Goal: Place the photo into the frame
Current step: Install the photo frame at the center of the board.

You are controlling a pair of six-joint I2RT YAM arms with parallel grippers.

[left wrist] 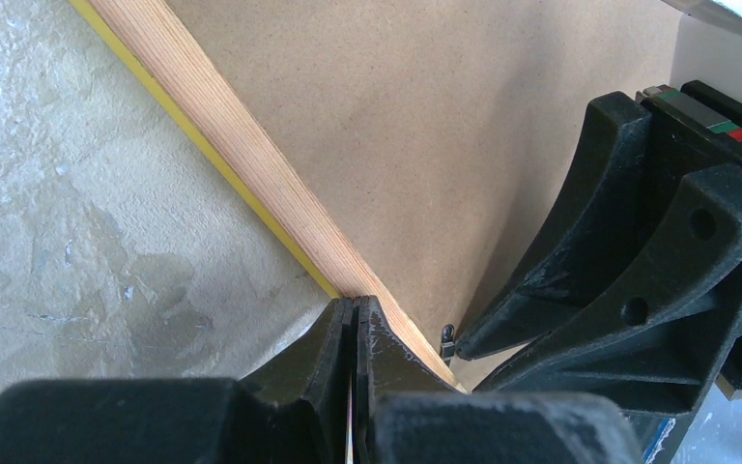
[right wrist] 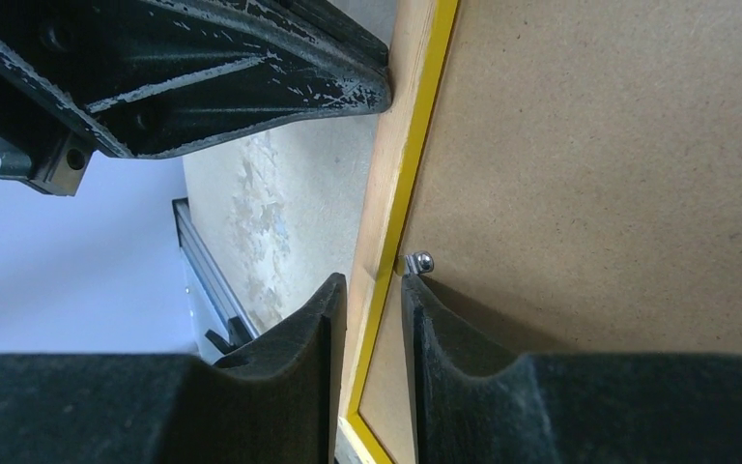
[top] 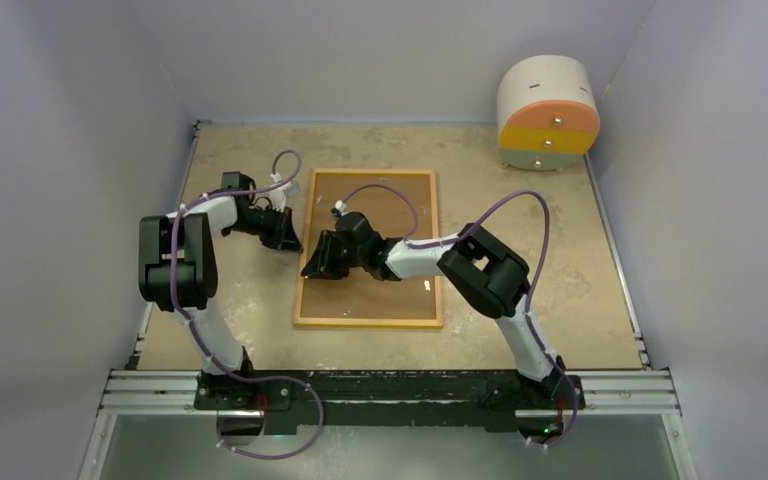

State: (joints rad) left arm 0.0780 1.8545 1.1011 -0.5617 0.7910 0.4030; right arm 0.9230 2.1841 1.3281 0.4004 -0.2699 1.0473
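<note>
The frame [top: 368,322] lies face down on the table, its light wood back up, with a brown backing board [top: 360,300] set inside it. The photo is hidden from every view. My left gripper [top: 285,238] is shut, its tips [left wrist: 355,307] resting at the frame's left rail [left wrist: 251,164], where a yellow edge shows. My right gripper [top: 315,262] stands over the same rail. Its jaws [right wrist: 374,290] are narrowly open, one finger outside the wood rail [right wrist: 391,193], the other on the board side beside a small metal tab [right wrist: 419,261].
A round white, yellow and orange drawer unit [top: 548,112] stands at the back right. White walls close in the table on three sides. The two grippers are close together at the frame's left side, with the right gripper's fingers [left wrist: 638,261] looming in the left wrist view.
</note>
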